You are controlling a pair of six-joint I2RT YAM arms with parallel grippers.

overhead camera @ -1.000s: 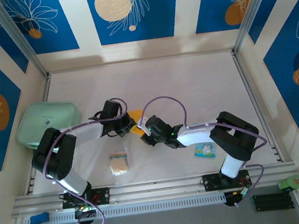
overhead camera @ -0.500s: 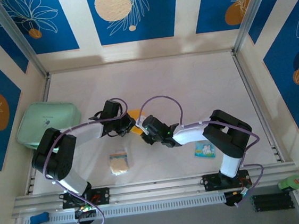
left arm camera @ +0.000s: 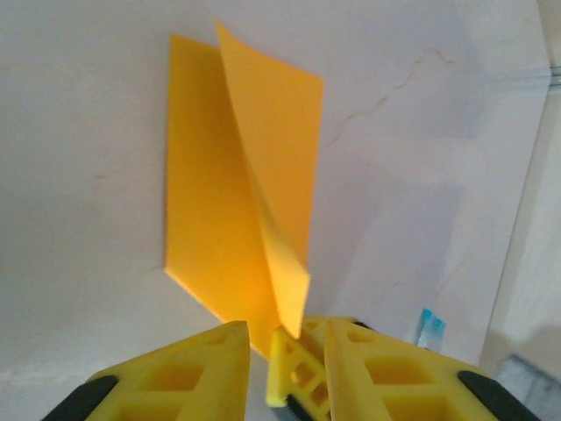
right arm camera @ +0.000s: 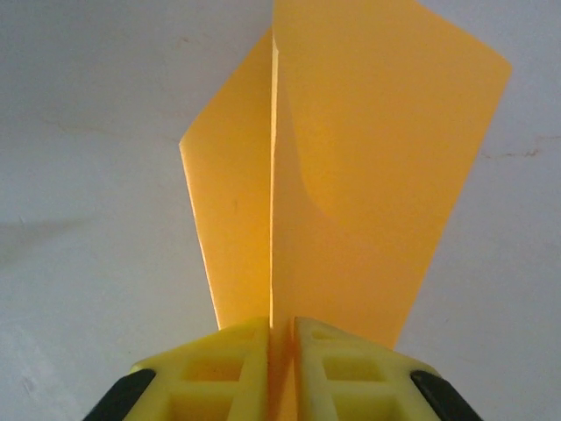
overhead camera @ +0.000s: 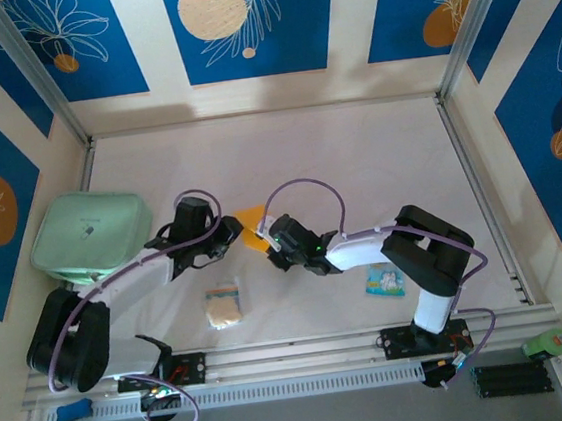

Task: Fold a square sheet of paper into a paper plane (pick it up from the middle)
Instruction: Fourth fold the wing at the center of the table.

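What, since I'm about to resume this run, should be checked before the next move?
1. Right gripper clamped on the square sheet of paper: ok.
2. Left gripper jaws apart, not clamping the sheet: ok.
3. Sheet lying flat: not ok, one flap stands up.
4. Crease sharp and centred: cannot tell.
5. Blue-white packet and spongy square apart from the sheet: ok.

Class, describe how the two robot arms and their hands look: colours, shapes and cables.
The left arm and right arm have white link shells with black joints and bases. A thin purple cable loops along each. The left hand and right hand each carry two blocky yellow fingers with square pockets, on black mounts.
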